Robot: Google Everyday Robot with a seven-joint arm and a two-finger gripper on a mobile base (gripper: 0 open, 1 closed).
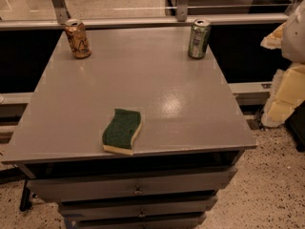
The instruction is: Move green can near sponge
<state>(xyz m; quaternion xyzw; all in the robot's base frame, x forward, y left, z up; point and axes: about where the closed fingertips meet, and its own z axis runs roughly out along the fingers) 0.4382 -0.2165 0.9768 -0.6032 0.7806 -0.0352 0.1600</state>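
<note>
Stage: pre-grasp; nothing lifted, approach judged not yet begun.
Green can (198, 38): upright at far right corner of grey tabletop (157, 80), close to back edge; untouched.
Sponge (122, 130): flat near front edge, left of centre, dark green side up, pale foam showing along near side.
Separation: can and sponge well apart, diagonally across tabletop; no object between them.
Orange-brown can (78, 38): upright at far left corner; not part of task, well clear of likely path.
Gripper (294, 32): pale shape at right frame edge, beside table, off the surface; fingers mostly cut off by frame, fully open, no sign of anything held.
Next move: reach toward far right corner, close on can body from side or above, carry forward-left, set down just beside sponge.
Risk: tall narrow can, likely to tip if nudged.
Markings: no brand or lettering readable on either can.
Below: drawers (133, 187) under tabletop, closed.
</note>
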